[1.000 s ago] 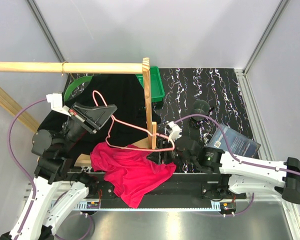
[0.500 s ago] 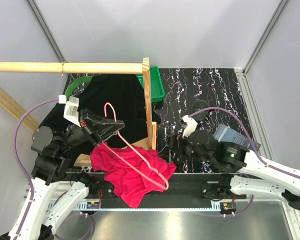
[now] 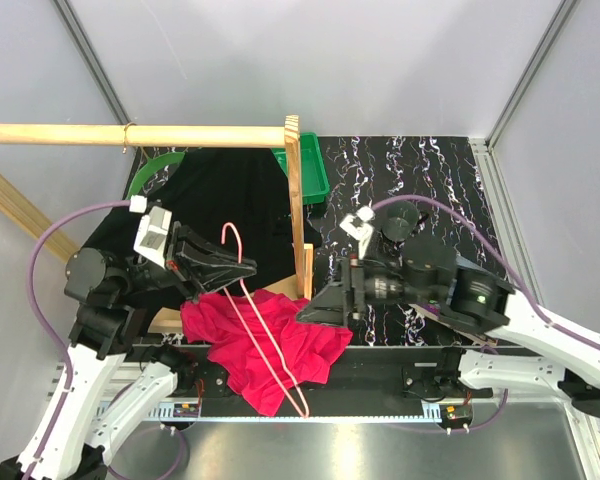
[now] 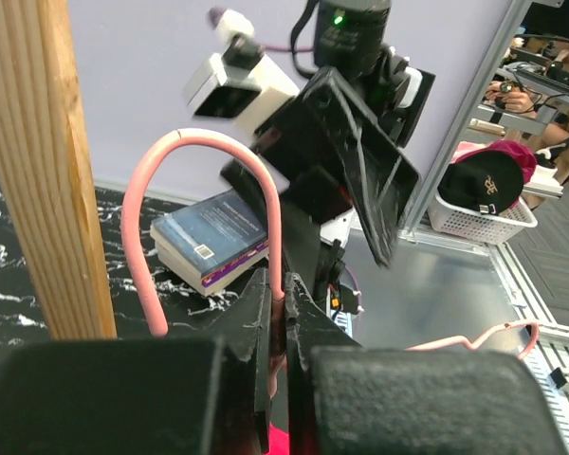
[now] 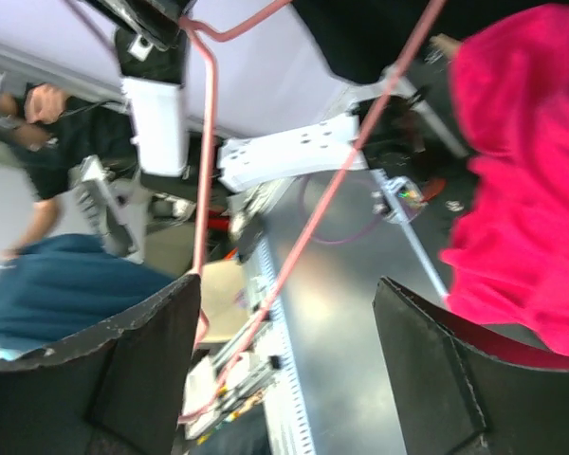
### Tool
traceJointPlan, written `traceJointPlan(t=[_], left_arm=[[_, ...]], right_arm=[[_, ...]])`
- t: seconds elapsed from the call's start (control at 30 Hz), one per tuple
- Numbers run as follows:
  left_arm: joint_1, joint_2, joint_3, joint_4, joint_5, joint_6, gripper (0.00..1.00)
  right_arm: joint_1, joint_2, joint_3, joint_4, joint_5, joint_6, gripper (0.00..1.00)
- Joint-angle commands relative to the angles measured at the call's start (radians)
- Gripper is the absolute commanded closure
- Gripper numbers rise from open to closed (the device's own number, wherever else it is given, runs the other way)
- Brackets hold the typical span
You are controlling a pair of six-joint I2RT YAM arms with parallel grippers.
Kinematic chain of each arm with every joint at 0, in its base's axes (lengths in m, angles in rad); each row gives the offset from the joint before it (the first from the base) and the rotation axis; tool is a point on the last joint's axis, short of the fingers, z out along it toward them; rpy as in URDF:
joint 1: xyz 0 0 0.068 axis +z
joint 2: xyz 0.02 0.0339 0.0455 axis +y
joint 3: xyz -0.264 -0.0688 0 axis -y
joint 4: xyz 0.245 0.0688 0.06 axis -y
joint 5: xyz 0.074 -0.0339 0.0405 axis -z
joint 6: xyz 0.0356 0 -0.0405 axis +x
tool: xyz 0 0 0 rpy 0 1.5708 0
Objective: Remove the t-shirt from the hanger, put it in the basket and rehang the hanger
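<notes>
This is a robot lab, not a home. Two white robot arms, the left arm [image 3: 80, 400] and the right arm [image 3: 550, 335], are bolted to a black table [image 3: 440, 170] with white streaks. Purple cables [image 3: 38, 262] run from them. Plain grey walls [image 3: 280, 60] with metal posts [image 3: 525, 70] box the table in. A wooden rail [image 3: 130, 134] stands over it. Outside the box I can see a person [image 4: 517, 95], a white basket [image 4: 488, 220] with caps [image 4: 484, 180] in it, and another person [image 5: 47, 114] in a dark top.
</notes>
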Motion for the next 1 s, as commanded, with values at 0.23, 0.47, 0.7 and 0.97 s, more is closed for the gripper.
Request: traceJointPlan(t=[0.23,0.47,0.7,0.97], left_arm=[[-0.009,0.068,-0.046,0.228,0.025,-0.074,1.0],[-0.009,0.06,-0.055,0.216,0.036,-0.056,1.0],[-0.011,0.062,-0.051,0.234,0.027,-0.071,1.0],[-0.012,0.068,-0.043,0.236,0.004,-0.075,1.0]], right_arm=[[0.097,0.155,0.011,0.291,-0.151,0.083,0.3],[0.097,0.123,-0.047,0.328,-0.127,0.107,0.37],[0.104,0.109,-0.089,0.407,-0.146,0.155,0.39],[0.146,0.156,-0.078,0.472,-0.157,0.167,0.53]])
